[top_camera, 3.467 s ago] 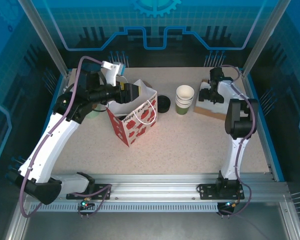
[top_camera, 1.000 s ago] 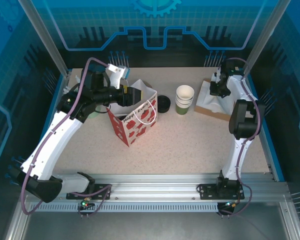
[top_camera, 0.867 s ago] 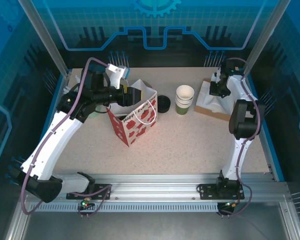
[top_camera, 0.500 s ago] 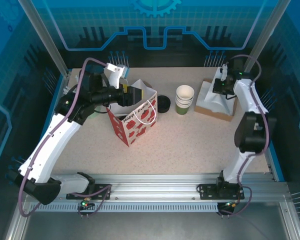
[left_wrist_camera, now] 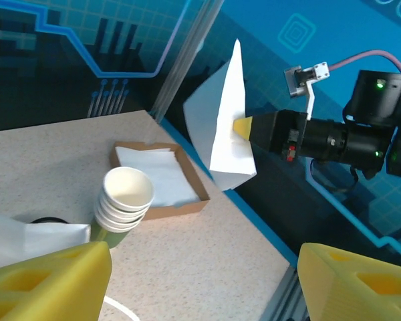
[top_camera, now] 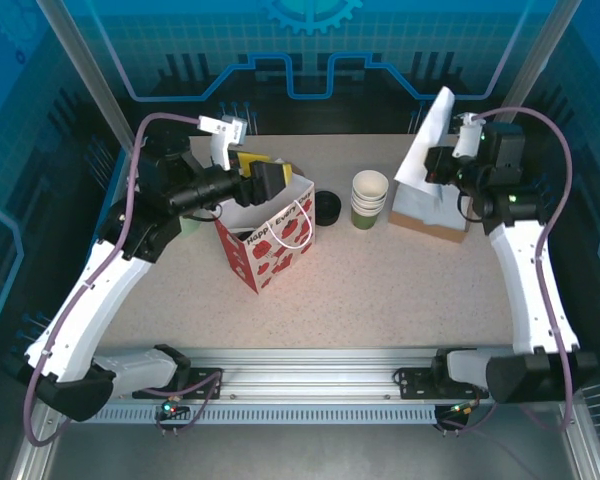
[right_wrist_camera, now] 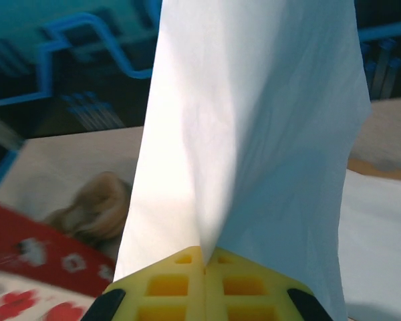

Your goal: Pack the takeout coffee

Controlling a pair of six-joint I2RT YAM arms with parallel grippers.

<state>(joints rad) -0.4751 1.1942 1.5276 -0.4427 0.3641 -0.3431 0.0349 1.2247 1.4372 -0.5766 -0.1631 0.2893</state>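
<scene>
1. Progress check: the takeout coffee (top_camera: 327, 207) stands in the gift bag with its black lid on in the top view. It is already in the bag, so the main step is done.
2. The bag is upright with its mouth open, ready to take something. That looks like the prep side of the job.
3. The left gripper (top_camera: 270, 176) hangs over the bag's mouth, left of centre in the top view. In the left wrist view its yellow fingers (left_wrist_camera: 47, 281) are spread to the two lower corners with nothing between them, so it grips nothing.
4. The right gripper (right_wrist_camera: 204, 261) is clamped tight on a white napkin (top_camera: 432, 125), held up in the upper right of the top view above the cardboard tray (top_camera: 450, 228).
5. Coffee against jaws: it is near the left gripper but apart from it, below it, inside the bag. It is well apart from the right gripper, and the stack of cups (top_camera: 369, 195) stands between them.
6. My read on what remains: the napkin looks bound for the bag, where the coffee already is.
</scene>
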